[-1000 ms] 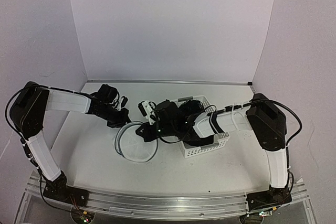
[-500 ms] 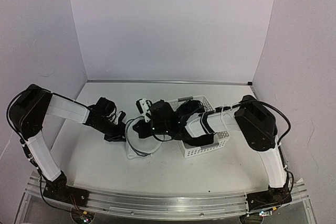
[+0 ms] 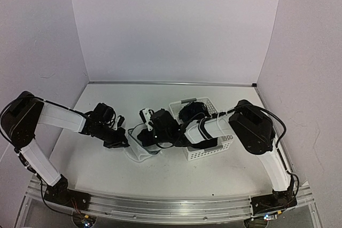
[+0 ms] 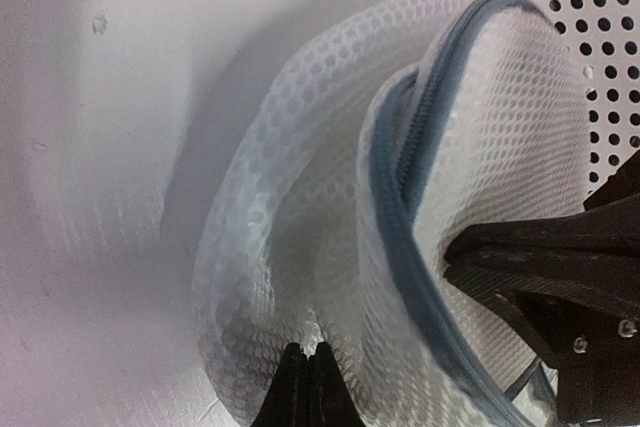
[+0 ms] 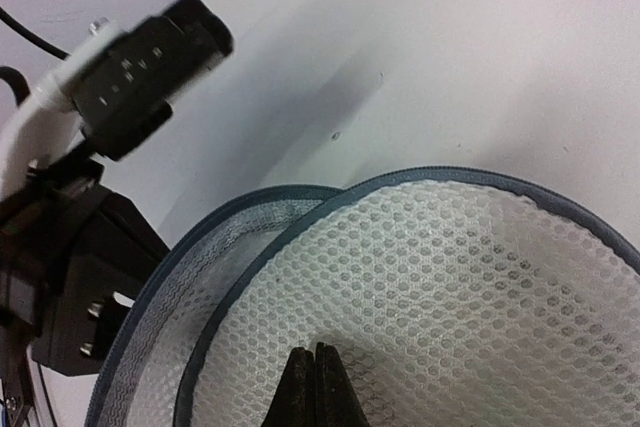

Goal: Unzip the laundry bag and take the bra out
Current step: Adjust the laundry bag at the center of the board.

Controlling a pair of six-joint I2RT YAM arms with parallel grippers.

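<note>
The laundry bag is white mesh with a blue-grey zipper rim, collapsed and folded on the table between my two grippers. My left gripper is shut, pinching a fold of its mesh. My right gripper is shut on the mesh of a round face. The zipper band runs open along the rim, which also shows in the right wrist view. A black soft mass lies in the basket and looks like the bra. No bra shows inside the bag.
The white perforated basket stands just right of the bag, under my right forearm; its wall shows in the left wrist view. My right gripper's body is close to the left fingers. Purple walls enclose the table.
The bag lay as a flat round disc, was lifted on edge, and is now bunched lower down. The left gripper moved toward the near side.
</note>
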